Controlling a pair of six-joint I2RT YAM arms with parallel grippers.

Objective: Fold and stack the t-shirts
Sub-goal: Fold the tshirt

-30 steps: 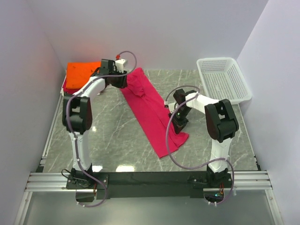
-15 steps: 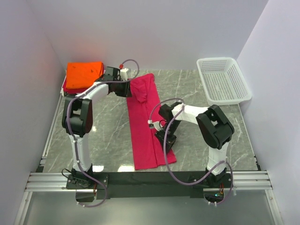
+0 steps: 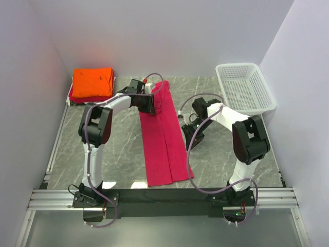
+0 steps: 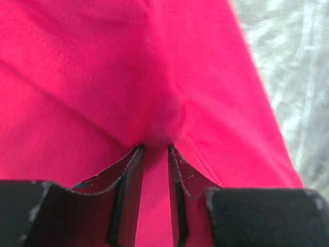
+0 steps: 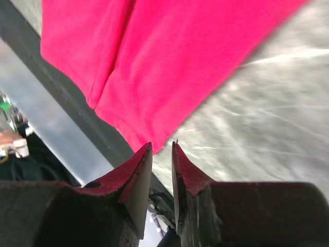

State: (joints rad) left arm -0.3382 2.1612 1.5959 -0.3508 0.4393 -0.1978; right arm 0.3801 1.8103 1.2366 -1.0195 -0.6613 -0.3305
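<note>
Across counter (image 3: 118,149), with left gripper (image 4: 155,146) parted and empty over tee (image 3: 163,139), right gripper (image 5: 162,146) parted and empty, lay flat before folding.

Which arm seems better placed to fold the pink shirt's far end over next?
Probably left: the left gripper is empty over the crimson-pink shirt near its far end; the right gripper hangs empty beside the edge.

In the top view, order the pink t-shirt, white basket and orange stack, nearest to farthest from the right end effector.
From the right end effector:
1. crimson-pink t-shirt, just to its left.
2. white basket, back right.
3. orange stack, far back left.
</note>
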